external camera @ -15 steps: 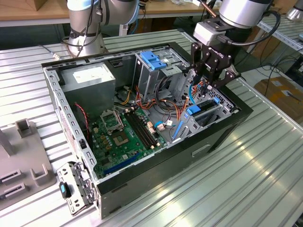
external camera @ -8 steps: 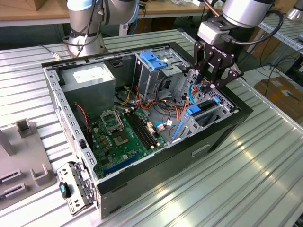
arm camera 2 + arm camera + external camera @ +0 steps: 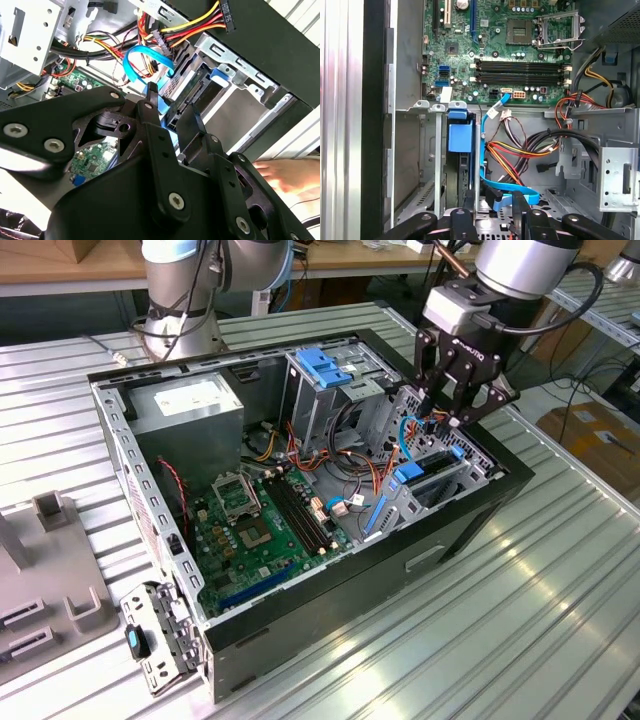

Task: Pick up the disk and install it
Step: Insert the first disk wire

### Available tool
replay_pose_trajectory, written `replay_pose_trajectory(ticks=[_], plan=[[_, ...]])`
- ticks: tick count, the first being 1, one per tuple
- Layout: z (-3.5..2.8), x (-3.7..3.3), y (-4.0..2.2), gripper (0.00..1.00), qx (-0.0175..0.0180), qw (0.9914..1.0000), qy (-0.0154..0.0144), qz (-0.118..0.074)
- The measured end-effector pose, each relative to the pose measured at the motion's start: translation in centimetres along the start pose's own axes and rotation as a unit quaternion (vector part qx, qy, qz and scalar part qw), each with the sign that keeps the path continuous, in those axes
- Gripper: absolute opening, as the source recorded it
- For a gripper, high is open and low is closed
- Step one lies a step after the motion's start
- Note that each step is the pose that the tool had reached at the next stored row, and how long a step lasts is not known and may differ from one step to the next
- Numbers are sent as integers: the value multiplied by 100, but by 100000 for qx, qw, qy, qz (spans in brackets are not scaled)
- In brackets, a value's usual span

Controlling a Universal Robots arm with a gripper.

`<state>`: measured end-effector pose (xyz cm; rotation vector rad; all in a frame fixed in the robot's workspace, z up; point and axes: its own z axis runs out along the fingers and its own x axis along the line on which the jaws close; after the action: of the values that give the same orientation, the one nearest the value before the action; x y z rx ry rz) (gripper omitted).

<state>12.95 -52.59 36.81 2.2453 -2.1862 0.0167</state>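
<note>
While hovering toward two o'clock over the computer case (image 3: 330, 612) in the exterior view, holds the gripper (image 3: 446, 418) released, fingers (image 3: 469, 202) spread and clasping nothing; finds the disk (image 3: 432, 472) at six o'clock of it, standing edge-on in the drive cage (image 3: 438, 165), blue frame showing.

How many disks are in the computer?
1. The disk stands on edge in a bay at the side of the case, just beneath the gripper. More could be hidden inside the grey cage.
</note>
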Motion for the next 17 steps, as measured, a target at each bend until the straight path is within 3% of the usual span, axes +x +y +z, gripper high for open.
replay_pose_trajectory(ticks=[7, 13, 14, 17], plan=[[11, 13, 0, 43, -5, 100000, 297, -5], [12, 13, -1, 43, -10, 100000, 295, -8], [12, 13, 0, 41, -9, 100000, 296, -6], [13, 13, -1, 22, -8, 100000, 294, -6]])
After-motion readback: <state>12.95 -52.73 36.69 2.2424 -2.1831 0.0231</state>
